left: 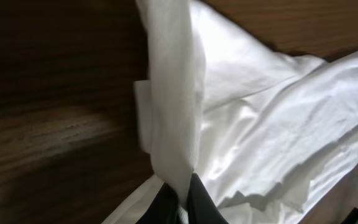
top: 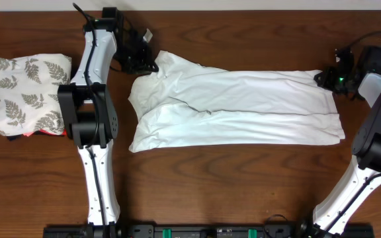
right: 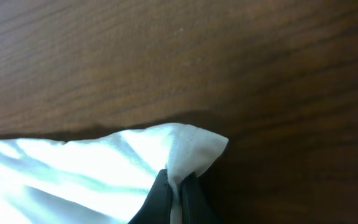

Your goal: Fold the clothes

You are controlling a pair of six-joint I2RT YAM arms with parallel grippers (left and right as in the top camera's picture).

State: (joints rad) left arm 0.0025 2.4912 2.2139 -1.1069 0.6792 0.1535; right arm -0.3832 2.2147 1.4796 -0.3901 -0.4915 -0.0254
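Note:
The clothes, a plain white T-shirt, lie folded lengthwise across the middle of the wooden table. My left gripper is at the shirt's far left corner, shut on a fold of its cloth that rises between the dark fingers. At the far right corner my right gripper is shut on the shirt's corner, pinched between its fingers. The small print is hidden.
A folded white cloth with a grey fern pattern lies at the left on darker garments, a red edge showing beneath. Both arm bases stand near the front edge. Bare wood runs along the front.

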